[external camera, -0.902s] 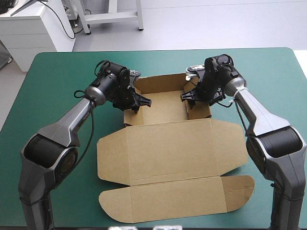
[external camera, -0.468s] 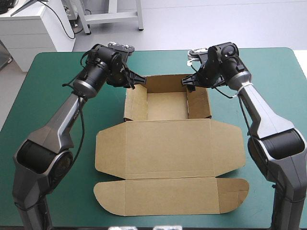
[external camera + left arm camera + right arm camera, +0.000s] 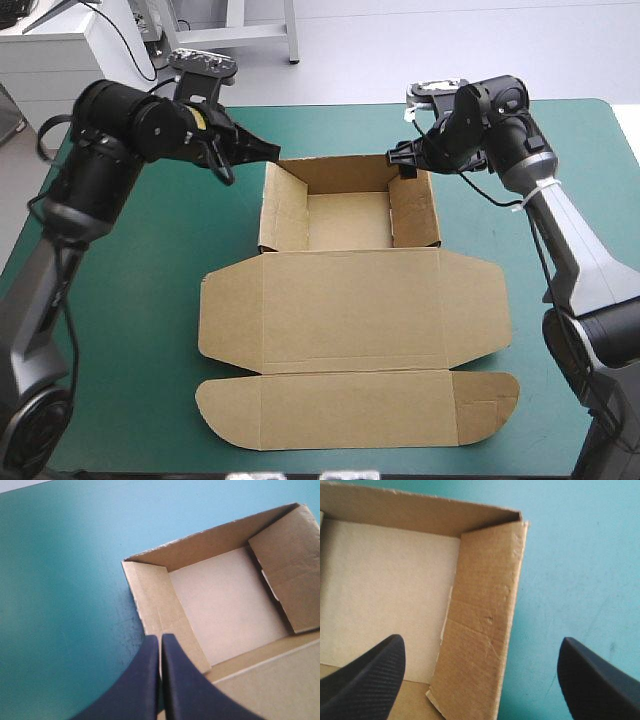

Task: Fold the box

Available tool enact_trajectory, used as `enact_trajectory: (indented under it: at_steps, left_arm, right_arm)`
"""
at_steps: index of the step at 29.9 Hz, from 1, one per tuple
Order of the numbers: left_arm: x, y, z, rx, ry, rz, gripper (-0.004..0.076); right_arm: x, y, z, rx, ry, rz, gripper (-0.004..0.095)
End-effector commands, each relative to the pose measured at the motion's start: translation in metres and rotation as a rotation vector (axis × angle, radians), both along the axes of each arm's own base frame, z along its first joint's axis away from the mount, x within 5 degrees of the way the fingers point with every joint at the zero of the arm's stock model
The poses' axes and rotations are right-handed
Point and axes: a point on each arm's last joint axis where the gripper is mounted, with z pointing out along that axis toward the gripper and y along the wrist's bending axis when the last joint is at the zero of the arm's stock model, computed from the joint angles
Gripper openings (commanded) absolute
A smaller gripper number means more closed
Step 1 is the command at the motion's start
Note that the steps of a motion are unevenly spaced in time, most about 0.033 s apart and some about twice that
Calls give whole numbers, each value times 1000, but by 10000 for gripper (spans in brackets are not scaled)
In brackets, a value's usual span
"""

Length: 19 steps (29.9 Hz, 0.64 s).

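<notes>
The box (image 3: 350,310) lies in the middle of the tabletop (image 3: 120,260), an open tray at its far end and the lid flat on the teal-green cover. The tray's mouth faces straight up, with its left, right and far walls raised. From the tray's near side the lid stretches toward the near edge of the tabletop and ends in a rounded tuck flap close to that edge. The lid's wide panels are longest from left to right, parallel to the near edge, and reach past the tray on both sides with angled side flaps. The whole brown sheet sits square to the tabletop's edges.

The left tool (image 3: 268,152) is closed and empty, and hangs by the tray's far left corner. In the left wrist view its black fingers meet in one point (image 3: 160,637) over the tray's left wall, the box (image 3: 225,605) ahead of them.

The right tool (image 3: 405,158) is at the tray's far right corner, its fingers spread wide and holding nothing. In the right wrist view the right tool (image 3: 480,645) straddles the right wall of the box (image 3: 385,580), one finger over the tray's floor and the other over the bare cover; whether either touches the board cannot be told
</notes>
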Motion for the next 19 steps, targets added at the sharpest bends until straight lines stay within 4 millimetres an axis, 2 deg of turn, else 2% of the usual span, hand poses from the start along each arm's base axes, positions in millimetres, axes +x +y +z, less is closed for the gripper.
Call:
enact_trajectory:
  at_steps: [1,6,10,19]
  left_arm:
    - [-49,20,19,26,-41,-22,-8]
    - [-98,46,2,48,-28,-44,-8]
    - [-129,63,-31,79,-2,-69,-8]
    - [-193,93,-108,-8,-51,-95,-8]
  right_arm:
    - [-7,-7,3,-19,-24,-10,771]
    - [0,-5,-22,-16,-34,-18,771]
    - [7,-2,-35,-21,-12,-22,771]
    - [23,4,-71,-36,66,-21,747]
